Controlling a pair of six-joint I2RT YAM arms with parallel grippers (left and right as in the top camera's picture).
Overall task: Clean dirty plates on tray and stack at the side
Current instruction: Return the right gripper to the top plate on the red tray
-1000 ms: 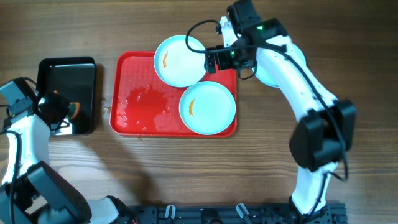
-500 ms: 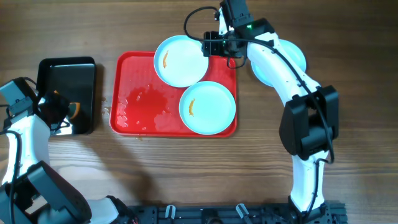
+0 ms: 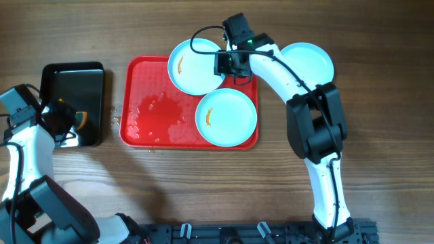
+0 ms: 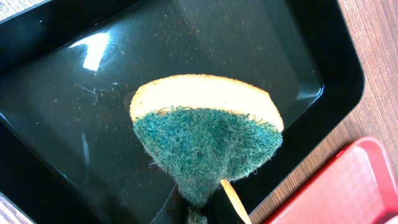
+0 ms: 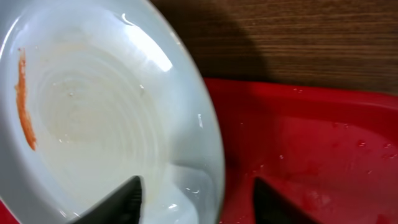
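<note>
Overhead: red tray [image 3: 146, 129] mid-bench [image 3: 203, 190]. Upper plate [image 3: 193, 68] at its 1 o'clock and lower plate [image 3: 227, 116] at 4 o'clock, both orange-smeared. Third plate [image 3: 308, 61] off-tray at 2 o'clock. Right end effector [image 5: 196, 185] closing, straddling upper plate's rim. Left end effector [image 3: 74, 125] clenched on sponge [image 4: 205, 130] above black tray [image 4: 74, 62].

From above, the right gripper [image 3: 227, 64] covers the right rim of the upper plate [image 3: 193, 68], and its arm crosses one edge of the side plate [image 3: 312, 59]. In the left wrist view the sponge [image 4: 208, 140] is pinched between the jaws of the left gripper [image 3: 68, 123]; the black tray [image 4: 74, 124] and red tray [image 4: 336, 186] both run off the frame edges there.
</note>
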